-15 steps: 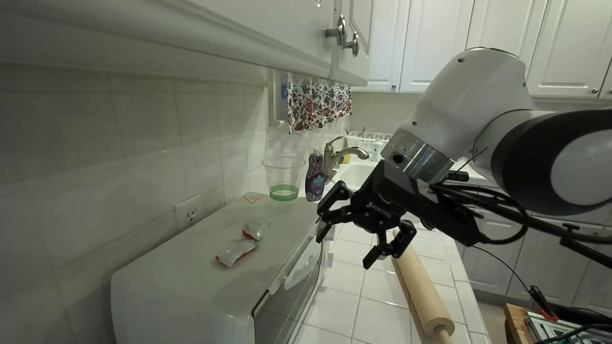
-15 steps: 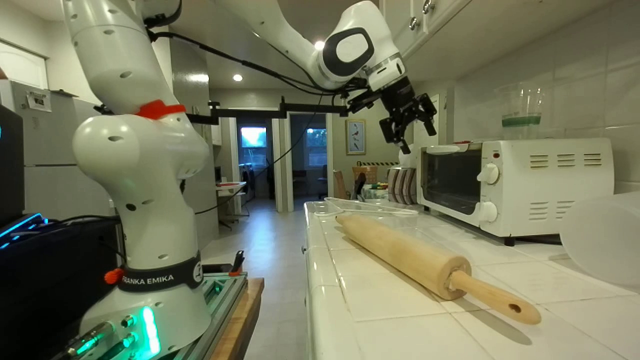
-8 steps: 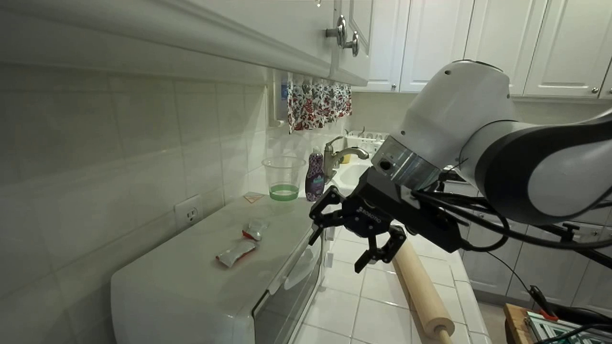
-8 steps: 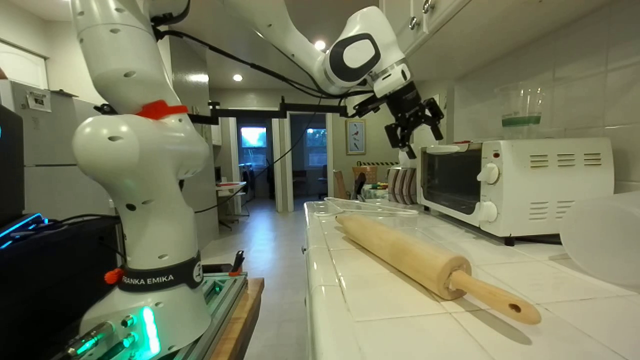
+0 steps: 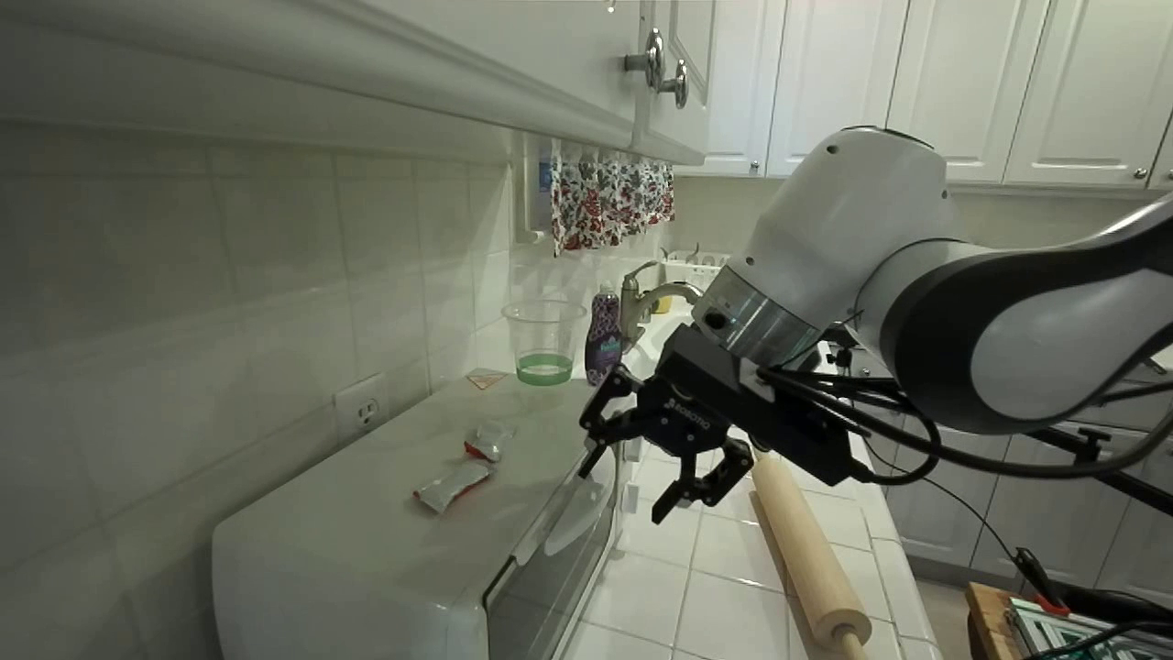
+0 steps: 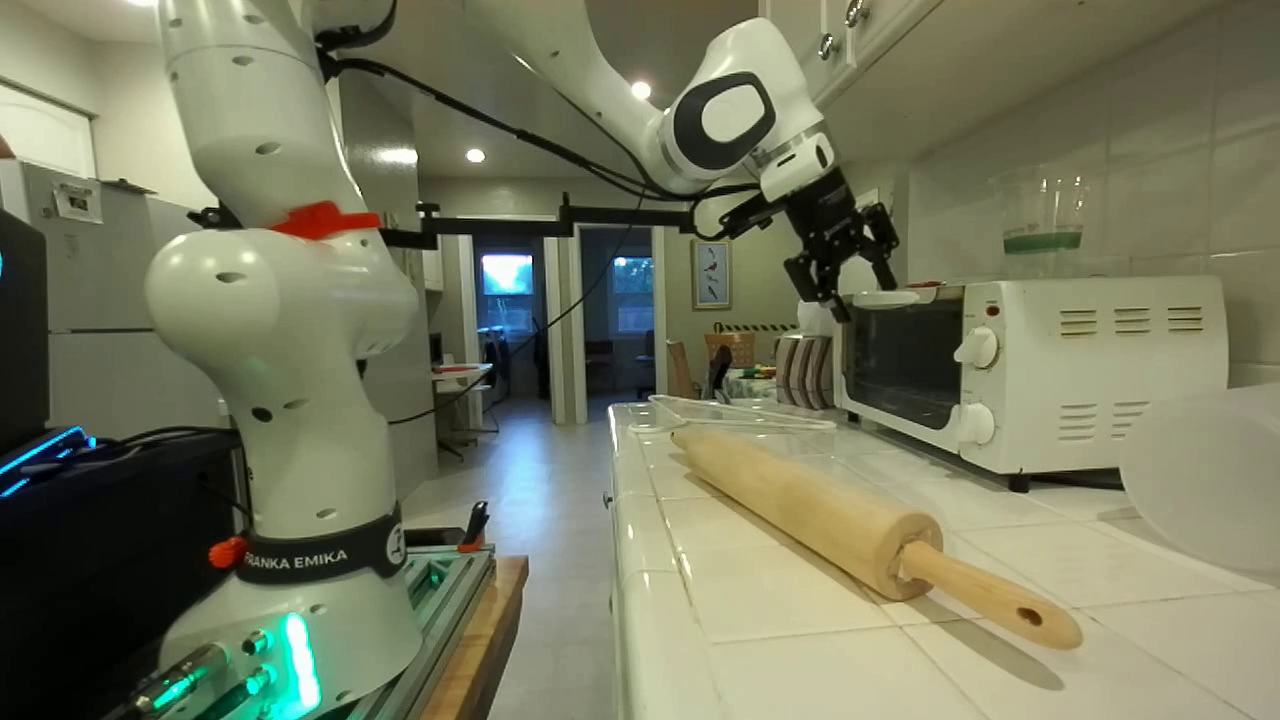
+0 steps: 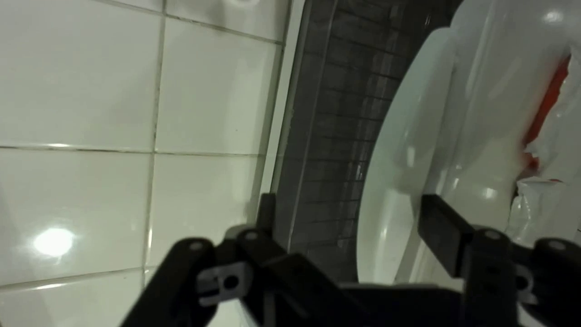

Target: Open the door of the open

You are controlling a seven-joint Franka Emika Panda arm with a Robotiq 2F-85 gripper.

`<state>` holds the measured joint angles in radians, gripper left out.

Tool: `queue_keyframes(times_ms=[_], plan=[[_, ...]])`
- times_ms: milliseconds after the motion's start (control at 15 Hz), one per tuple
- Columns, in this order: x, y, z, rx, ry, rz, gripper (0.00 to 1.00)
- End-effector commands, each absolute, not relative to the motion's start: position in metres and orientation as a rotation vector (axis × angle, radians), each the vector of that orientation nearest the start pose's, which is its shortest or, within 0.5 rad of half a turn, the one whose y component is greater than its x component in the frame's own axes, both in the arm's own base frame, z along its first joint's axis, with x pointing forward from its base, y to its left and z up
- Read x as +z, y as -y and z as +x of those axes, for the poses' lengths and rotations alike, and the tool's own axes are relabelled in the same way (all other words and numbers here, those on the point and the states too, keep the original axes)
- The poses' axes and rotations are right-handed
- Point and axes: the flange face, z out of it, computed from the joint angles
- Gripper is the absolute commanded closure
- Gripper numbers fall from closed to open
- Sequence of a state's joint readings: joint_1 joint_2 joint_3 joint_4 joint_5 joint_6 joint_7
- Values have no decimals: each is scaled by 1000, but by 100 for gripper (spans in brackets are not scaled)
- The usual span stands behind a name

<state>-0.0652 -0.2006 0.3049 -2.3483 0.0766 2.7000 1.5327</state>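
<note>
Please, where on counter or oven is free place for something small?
Bare tiles lie between rolling pin and toaster oven; the oven top is bare between the packets and the end opposite the knobs. Crowded: around the door handle, where the gripper hovers.

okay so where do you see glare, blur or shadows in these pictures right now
Wrist view: a bright glare spot on the white tiles, smaller highlights on the oven handle, and the gripper blurred, looking out of focus; both exterior views: the rolling pin casts a shadow on the white tiles.
</note>
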Motion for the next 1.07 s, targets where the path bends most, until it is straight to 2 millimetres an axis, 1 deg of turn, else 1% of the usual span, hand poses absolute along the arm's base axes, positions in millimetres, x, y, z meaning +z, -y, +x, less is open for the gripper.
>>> queue_keyframes(times_ms=[0,67,133,267,333,400,533,667,733,800,867,933,1000], plan=[[469,-131,513,-488,-1712,-2036,26],[469,-132,514,-486,-1713,-2036,34],[469,-132,514,-485,-1713,-2035,33],[471,-134,514,-482,-1707,-2034,46],[471,-136,513,-480,-1706,-2037,41],[473,-137,512,-473,-1707,-2036,46],[472,-140,506,-457,-1707,-2043,37],[469,-142,501,-444,-1707,-2047,32],[466,-144,498,-433,-1706,-2057,24],[463,-146,494,-432,-1705,-2068,30],[460,-145,492,-430,-1709,-2072,32],[459,-145,492,-425,-1714,-2074,31],[459,-143,491,-429,-1716,-2072,35]])
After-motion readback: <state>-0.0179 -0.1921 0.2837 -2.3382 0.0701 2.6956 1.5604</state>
